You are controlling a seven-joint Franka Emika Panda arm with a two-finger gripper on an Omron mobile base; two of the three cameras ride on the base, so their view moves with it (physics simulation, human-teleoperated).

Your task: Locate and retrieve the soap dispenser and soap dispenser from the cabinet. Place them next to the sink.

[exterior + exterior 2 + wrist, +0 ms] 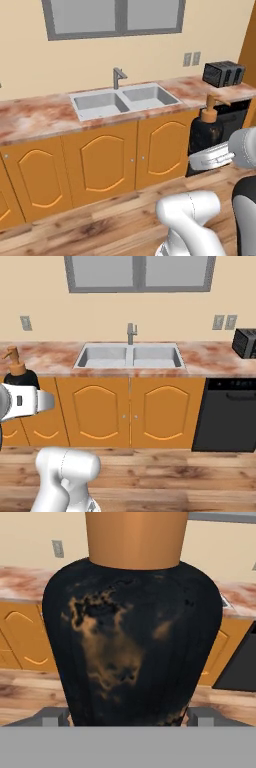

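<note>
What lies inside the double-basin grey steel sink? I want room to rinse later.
Both basins of the double-basin grey steel sink look bare, with the squared grey faucet behind them. The near inner walls stay hidden below the rim.

My arm reaches out level in front of the sink [125,100], to its right. My gripper [129,716] is clamped on the black soap dispenser [130,642], held upright.

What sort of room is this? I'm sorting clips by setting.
A home kitchen, rendered: a double sink in a stone-look counter, a toaster, and a dishwasher under the counter.
</note>
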